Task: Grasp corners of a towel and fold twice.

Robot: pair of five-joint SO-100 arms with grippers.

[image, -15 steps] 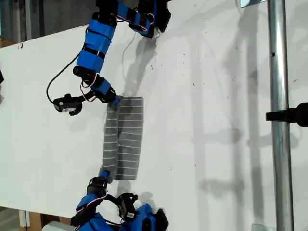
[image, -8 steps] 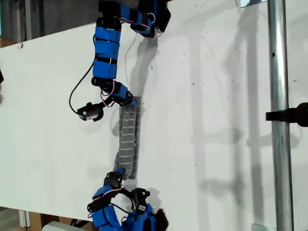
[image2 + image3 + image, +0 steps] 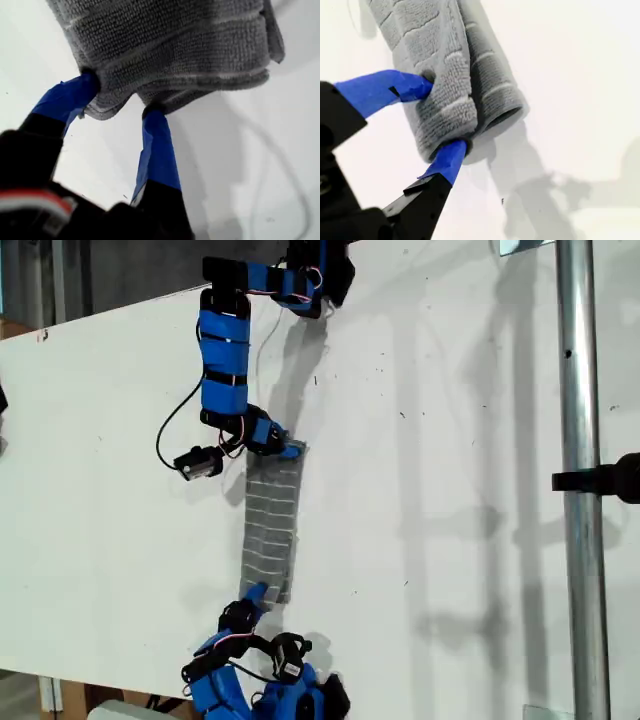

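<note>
The grey towel [image 3: 272,530] with thin white stripes is bunched into a narrow strip on the white table [image 3: 450,440], stretched between two blue arms. One arm's gripper [image 3: 290,450] is opening at its far end and the other arm's gripper [image 3: 257,592] is opening at its near end. The wrist views do not show which arm is which. My first gripper [image 3: 120,97] is opening at a folded edge of the towel [image 3: 175,40], next to a rounded corner [image 3: 272,47]. My second gripper [image 3: 442,115] is opening at the doubled-over end of the towel [image 3: 445,65].
A metal pole [image 3: 575,480] with a black clamp [image 3: 612,478] runs down the exterior view's right. A black cable [image 3: 165,435] loops beside the upper arm. The table's edge runs along the exterior view's upper left and bottom left.
Both arms moved toward the exterior view's right, carrying the towel's ends. The towel went from a wider flat fold to a narrow bunched strip.
</note>
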